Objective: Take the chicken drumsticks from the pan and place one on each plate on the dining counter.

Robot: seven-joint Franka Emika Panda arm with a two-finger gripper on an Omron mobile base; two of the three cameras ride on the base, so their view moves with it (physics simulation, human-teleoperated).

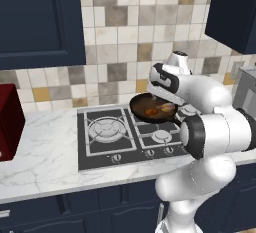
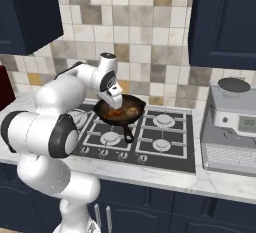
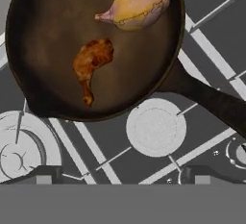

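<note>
The pan (image 3: 91,45) sits on the back of a black gas stove (image 1: 107,137) set into a marble counter (image 1: 40,162) against the tiled wall. Its long black handle (image 3: 211,100) runs out toward the front of the stove in both base views. Inside the pan lie a piece of chicken and an onion, apart from each other. In the hand view, the drumstick (image 3: 91,64) is dark orange-brown, with its thin bone end pointing toward the pan's near rim. The onion (image 3: 134,7) is paler and yellowish (plumper too), lying closer to the far rim.

The robot's jaws (image 2: 116,99) hang over the pan, above the food and touching nothing. They stand wide open and hold nothing; their two dark tips (image 3: 43,177) show far apart at the bottom of the hand view, over the stove grates.

A round burner (image 3: 156,127) lies just beside the pan's near rim in the hand view. A dark red appliance (image 1: 9,122) stands at the left end of the counter, and a grey appliance (image 2: 232,127) with a small display stands to the right of the stove.
</note>
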